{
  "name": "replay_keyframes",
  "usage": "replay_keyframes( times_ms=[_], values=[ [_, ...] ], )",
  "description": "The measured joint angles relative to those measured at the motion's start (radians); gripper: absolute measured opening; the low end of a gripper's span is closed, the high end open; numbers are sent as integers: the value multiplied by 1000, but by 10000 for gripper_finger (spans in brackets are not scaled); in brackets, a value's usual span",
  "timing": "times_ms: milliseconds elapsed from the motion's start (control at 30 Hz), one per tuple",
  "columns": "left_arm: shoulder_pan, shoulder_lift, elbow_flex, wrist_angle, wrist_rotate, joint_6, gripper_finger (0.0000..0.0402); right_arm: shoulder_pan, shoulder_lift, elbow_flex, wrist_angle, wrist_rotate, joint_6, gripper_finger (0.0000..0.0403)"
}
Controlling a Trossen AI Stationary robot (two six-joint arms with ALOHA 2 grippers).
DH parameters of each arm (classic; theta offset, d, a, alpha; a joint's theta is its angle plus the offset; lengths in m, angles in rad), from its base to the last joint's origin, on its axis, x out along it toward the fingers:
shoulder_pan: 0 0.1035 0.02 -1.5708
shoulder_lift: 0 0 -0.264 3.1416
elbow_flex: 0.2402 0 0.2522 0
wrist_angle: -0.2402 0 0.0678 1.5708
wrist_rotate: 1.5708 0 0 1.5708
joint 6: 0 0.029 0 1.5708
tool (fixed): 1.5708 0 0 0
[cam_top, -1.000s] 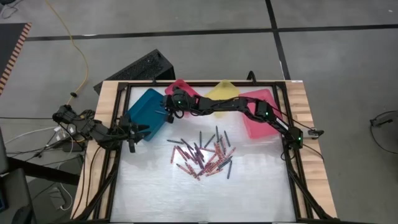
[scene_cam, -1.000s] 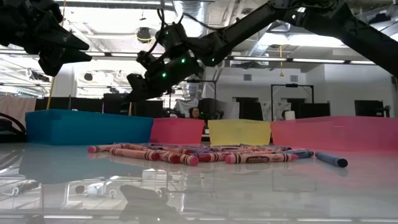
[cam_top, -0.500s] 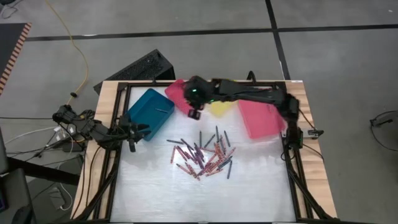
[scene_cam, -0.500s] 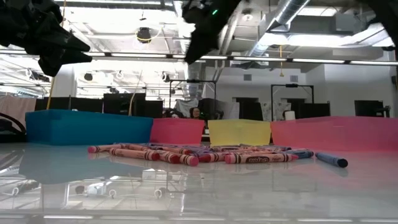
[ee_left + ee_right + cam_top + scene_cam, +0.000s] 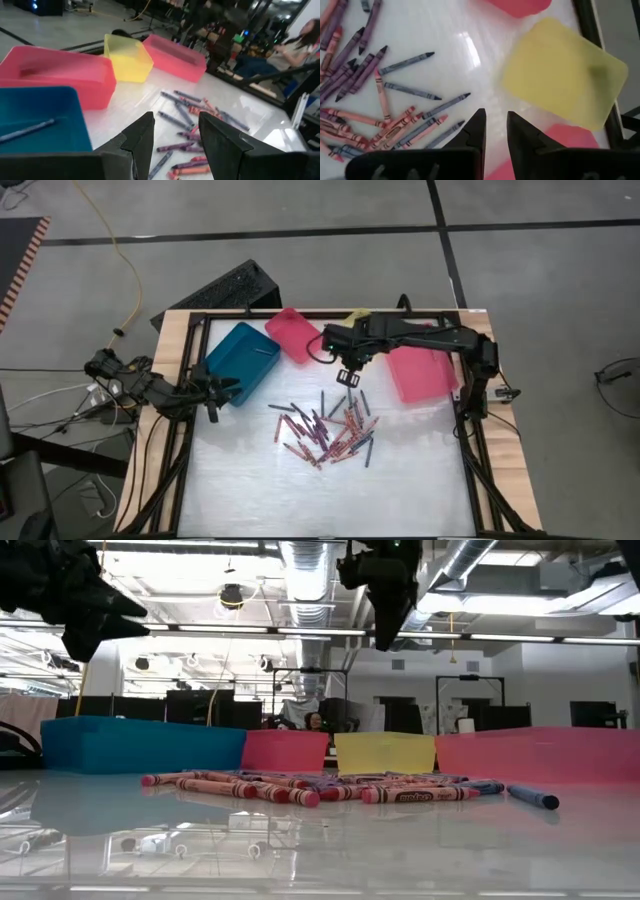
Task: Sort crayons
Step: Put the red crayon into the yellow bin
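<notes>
The right tool (image 5: 348, 375) had swung back from over the teal bin (image 5: 238, 363) and now hung above the table (image 5: 400, 490) just in front of the yellow bin (image 5: 565, 75), at the far edge of the crayons (image 5: 325, 430). Its fingers (image 5: 476, 127) stood a narrow gap apart with nothing between them, as its own wrist view showed. A second before, that arm was stretched right across to the teal bin; now a dark crayon (image 5: 27, 129) lay inside that bin, which I took to be the one it had just delivered. So one sorting trip looked finished and the arm seemed to be coming back for another.

The pile still lay scattered in the middle of the table, red and pink sticks mixed with dark blue-grey ones, well short of the bins. The two pink bins (image 5: 290, 333) flanked the yellow one. The left tool (image 5: 175, 135) waited beside the teal bin, fingers apart and empty. Most of the job remained.
</notes>
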Motion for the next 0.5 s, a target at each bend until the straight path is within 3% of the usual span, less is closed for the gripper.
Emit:
replay_keyframes(
  times_ms=[267,500],
  values=[
    [0,0,75,41,0,115,145,-1,0,-74,28,37,-90,71],
    [15,0,222,24,-158,290,145,-95,0,-77,178,55,-260,71]
  ],
)
